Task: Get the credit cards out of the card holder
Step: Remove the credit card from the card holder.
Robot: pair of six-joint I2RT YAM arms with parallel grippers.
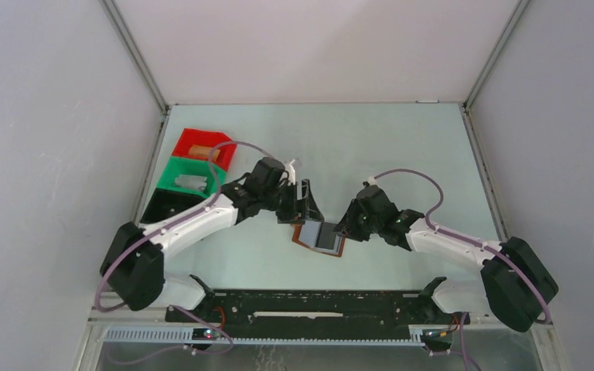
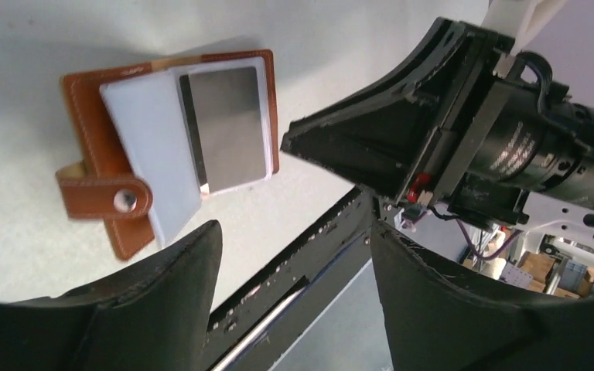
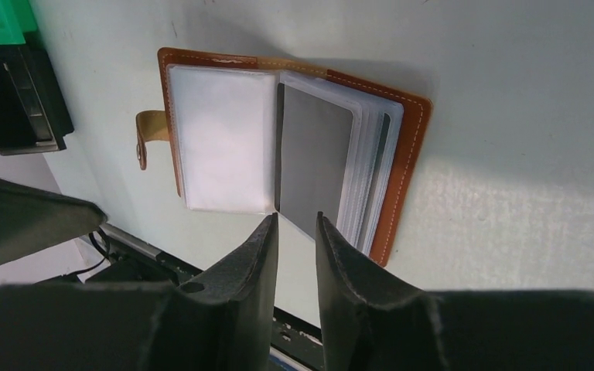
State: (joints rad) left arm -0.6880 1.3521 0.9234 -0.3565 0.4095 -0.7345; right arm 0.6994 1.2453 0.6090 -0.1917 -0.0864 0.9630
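Your card holder (image 1: 317, 236) lies open and flat on the table (image 1: 371, 147) between both grippers, long axis left-right, strap tab (image 3: 145, 137) pointing left. It is stitched tan leather with glossy clear sleeves (several stacked), and one matte grey card (image 3: 315, 166) shows. The left gripper (image 2: 294, 263) gapes wide; the right gripper (image 3: 295, 232) is narrow and empty, at the card's near edge.

Both arms bent at elbow, reaching inward toward centre. Left tool (image 2: 294, 232) spread wide. Right tool (image 3: 295, 219) nearly together, slim gap.
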